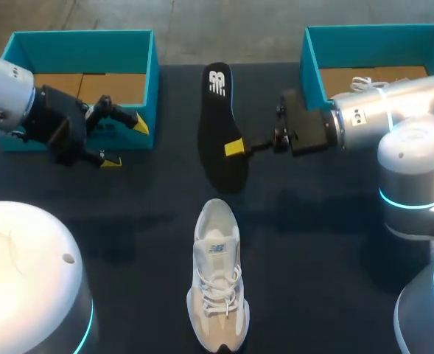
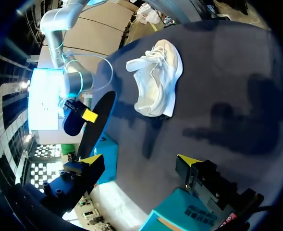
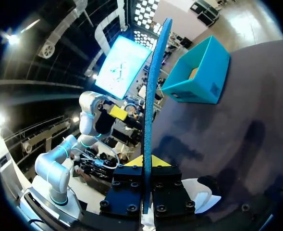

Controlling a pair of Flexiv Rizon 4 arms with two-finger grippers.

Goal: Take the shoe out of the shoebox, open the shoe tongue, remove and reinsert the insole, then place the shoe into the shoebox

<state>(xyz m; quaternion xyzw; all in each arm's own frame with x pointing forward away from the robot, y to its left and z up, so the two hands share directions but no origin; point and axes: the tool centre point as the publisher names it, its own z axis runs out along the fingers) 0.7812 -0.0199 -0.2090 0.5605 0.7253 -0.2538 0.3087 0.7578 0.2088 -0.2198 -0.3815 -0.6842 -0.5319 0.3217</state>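
Black insole [image 1: 217, 122], white mark at one end, pinched by right gripper [image 1: 233, 147].

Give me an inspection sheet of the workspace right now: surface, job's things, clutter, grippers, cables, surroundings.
Surface: dark table.
Job's things: white shoe stands on the table, outside both boxes. The black insole is out of the shoe. The left shoebox and right shoebox are teal and open, at the far edge.
Clutter: nothing seen.
Grippers: left gripper is open and empty, beside the left shoebox. The right gripper is shut on the insole.
Cables: a white cable loops along the right arm.
Surroundings: concrete floor, a large lit screen and equipment.
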